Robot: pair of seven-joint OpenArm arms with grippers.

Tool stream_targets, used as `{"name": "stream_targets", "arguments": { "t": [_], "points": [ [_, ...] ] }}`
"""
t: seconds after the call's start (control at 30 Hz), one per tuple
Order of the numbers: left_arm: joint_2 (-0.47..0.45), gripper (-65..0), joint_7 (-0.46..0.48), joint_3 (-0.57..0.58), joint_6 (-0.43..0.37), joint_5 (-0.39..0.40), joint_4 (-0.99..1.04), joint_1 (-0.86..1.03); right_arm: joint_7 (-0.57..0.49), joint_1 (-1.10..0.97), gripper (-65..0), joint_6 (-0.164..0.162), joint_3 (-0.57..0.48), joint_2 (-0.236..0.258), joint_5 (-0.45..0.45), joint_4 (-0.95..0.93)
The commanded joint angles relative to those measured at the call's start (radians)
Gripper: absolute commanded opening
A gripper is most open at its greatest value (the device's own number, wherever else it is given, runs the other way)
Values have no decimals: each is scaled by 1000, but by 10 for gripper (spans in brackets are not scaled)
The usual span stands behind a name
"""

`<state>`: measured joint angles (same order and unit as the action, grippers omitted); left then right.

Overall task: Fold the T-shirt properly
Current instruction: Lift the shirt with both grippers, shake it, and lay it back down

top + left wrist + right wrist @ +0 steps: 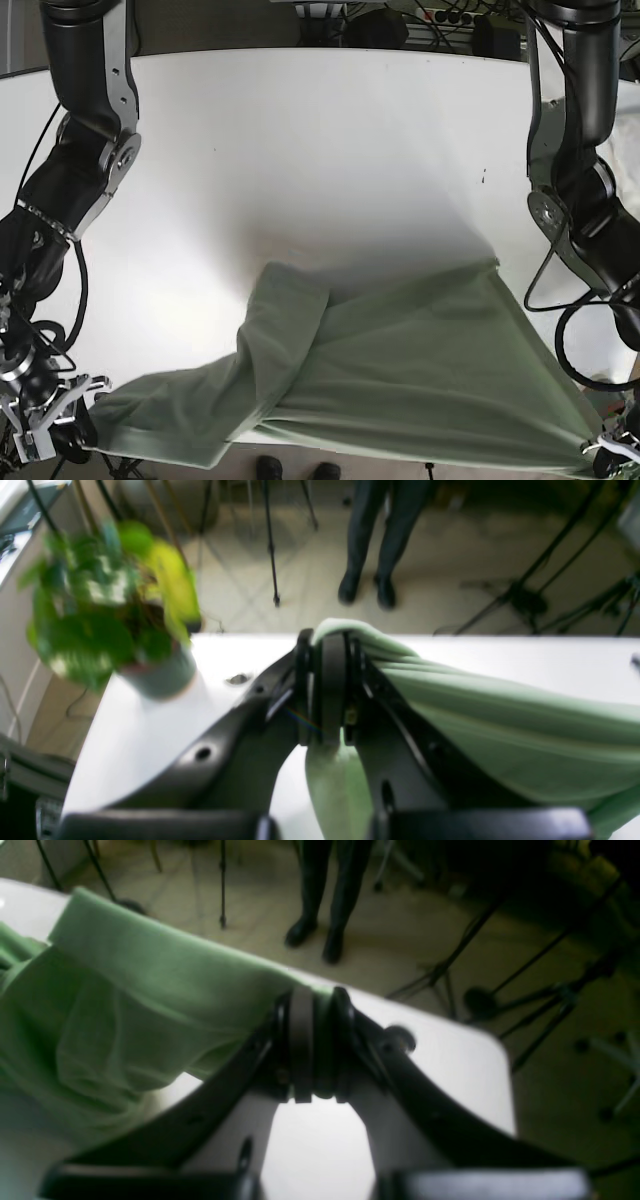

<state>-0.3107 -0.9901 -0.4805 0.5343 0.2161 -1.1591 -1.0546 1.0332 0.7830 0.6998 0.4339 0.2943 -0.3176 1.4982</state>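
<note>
Both claws are pinching cloth — the left gripper (327, 690) and the right gripper (312, 1045) each clamp an edge of the green T-shirt (400, 370). It hangs stretched between them over the white table's (300, 140) near edge — one sleeve bunched. A potted plant (115, 610) stands nearby.

I find no legible text, label, brand, number or sign in any of my three views. The T-shirt (400, 370) is plain green, and the white desk (300, 150) bears no markings I can read.
</note>
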Motion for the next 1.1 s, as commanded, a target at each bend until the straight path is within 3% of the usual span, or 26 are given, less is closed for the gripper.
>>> {"name": "stream_targets", "arguments": {
  "t": [0.0,0.27,0.63,0.83,1.07],
  "points": [
    [-29,-650,63,29,-1,4,37,-105,-31,91,-650,-2,-22,23,-12,18],
    [-64,-650,84,68,-1,-1,140,-254,-29,249,-650,-2,-102,87,-24,26],
    [-74,-650,84,64,-1,6,138,-229,-27,204,-650,-2,-97,96,-24,38],
    [-74,-650,84,61,4,7,138,-158,-32,49,-650,-2,-97,85,-24,147],
    [-69,-650,78,-1,5,7,34,12,-32,-167,-650,-2,-7,0,-24,261]
  ]
}}
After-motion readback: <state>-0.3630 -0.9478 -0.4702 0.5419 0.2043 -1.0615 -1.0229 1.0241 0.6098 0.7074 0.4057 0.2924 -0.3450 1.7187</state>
